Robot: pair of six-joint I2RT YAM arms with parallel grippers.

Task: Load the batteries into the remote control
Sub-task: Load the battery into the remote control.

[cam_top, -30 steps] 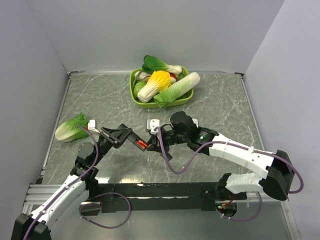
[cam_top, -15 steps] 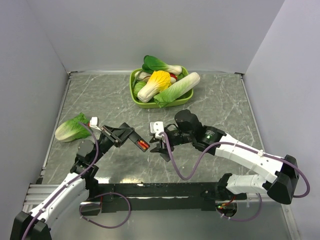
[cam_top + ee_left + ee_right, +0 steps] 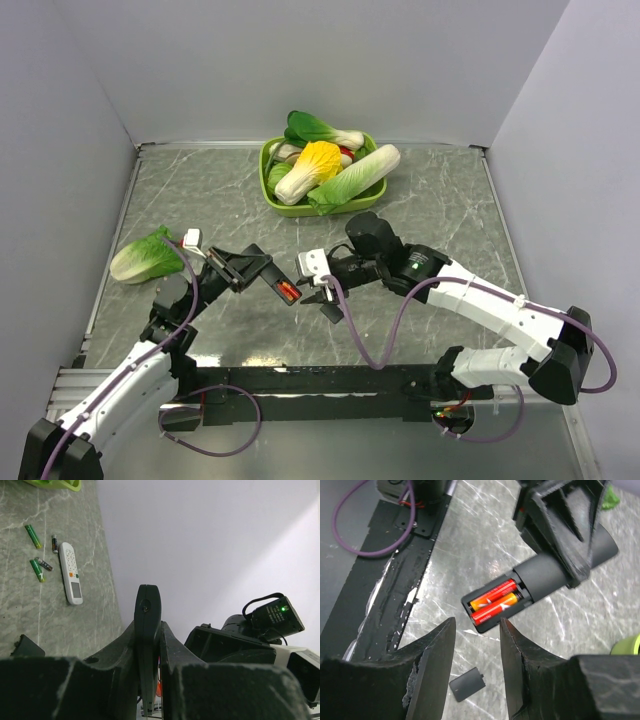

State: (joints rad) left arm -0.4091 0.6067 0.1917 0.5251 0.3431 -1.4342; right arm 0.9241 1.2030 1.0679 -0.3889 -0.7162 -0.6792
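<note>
Robotics laboratory test cell. Pale wall panels [image 3: 300,60] enclose a marble-patterned bench [image 3: 200,190] on three sides; left arm [image 3: 120,390] and right arm [image 3: 490,310], trailing purple cables [image 3: 352,340], are bolted at the lower edge; toy vegetables [image 3: 318,160] fill a green basket [image 3: 266,158], upper centre.

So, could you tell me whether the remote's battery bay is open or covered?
Open: two red-orange batteries show at the end of the remote, and the cover lies loose on the table.
</note>
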